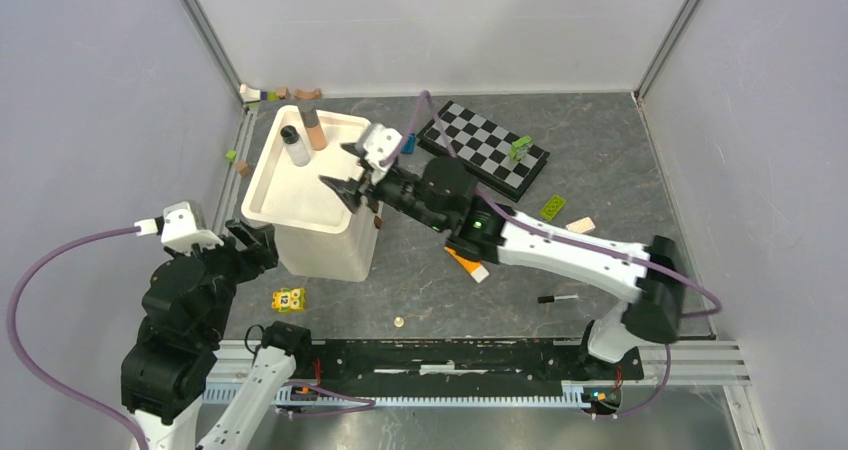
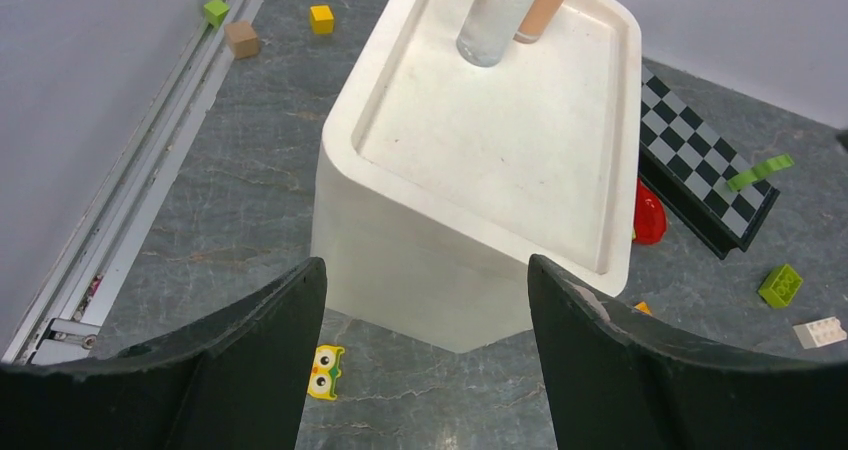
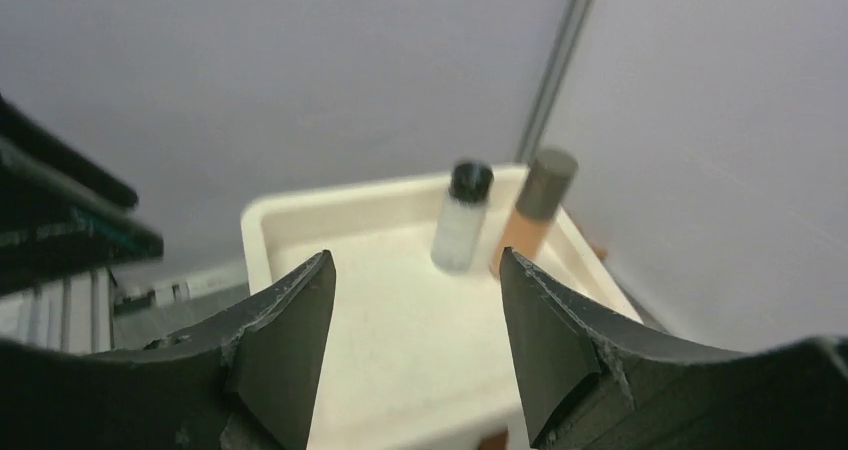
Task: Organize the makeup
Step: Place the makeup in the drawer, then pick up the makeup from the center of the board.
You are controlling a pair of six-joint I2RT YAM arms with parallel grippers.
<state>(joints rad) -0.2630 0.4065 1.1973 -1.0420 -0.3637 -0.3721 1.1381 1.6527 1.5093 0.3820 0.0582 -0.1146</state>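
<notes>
The white bin holds two pieces of makeup, both upright in its far corner: a clear bottle with a black cap and a peach tube just beside it. The right gripper hangs over the bin's right side, jaws apart and holding nothing; the left gripper sits at the bin's near wall, jaws likewise spread and holding nothing. Outside the bin, an orange tube with a white cap lies on the table under the right arm; a thin black pencil lies nearer that arm's base.

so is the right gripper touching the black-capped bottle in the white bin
Apart. The top view shows bare floor of the white bin between the right gripper and the black-capped bottle; the right wrist view shows it beyond the open jaws.
</notes>
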